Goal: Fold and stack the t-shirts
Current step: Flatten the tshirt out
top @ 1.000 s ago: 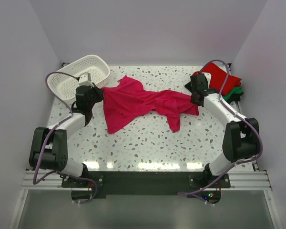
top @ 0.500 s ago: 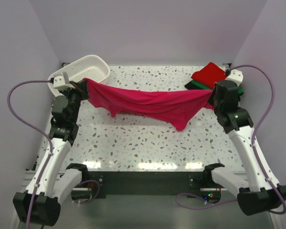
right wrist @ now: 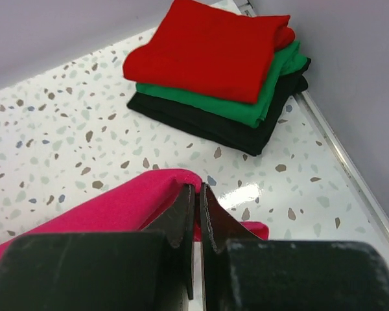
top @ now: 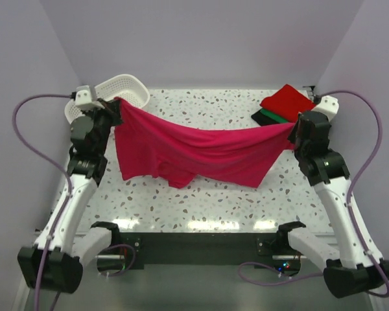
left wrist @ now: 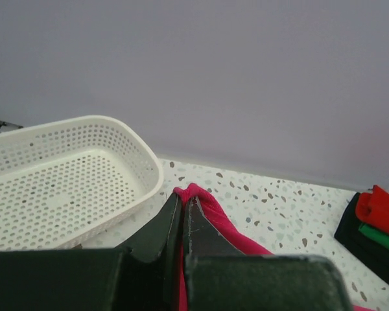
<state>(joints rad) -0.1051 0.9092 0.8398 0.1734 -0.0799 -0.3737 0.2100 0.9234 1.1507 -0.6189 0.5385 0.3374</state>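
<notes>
Hanging pink t-shirt (top: 201,150) — left claw (left wrist: 183,202), right claw (right wrist: 198,192) pinching opposite ends.

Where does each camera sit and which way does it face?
Top external: above, behind the bases, looking down on the table; both arms show.
Left wrist: on that wrist, facing the basket and back wall past the shut left gripper.
Right wrist: facing the folded stack past the shut right gripper.
All three show the pink t-shirt and the folded stack.
</notes>
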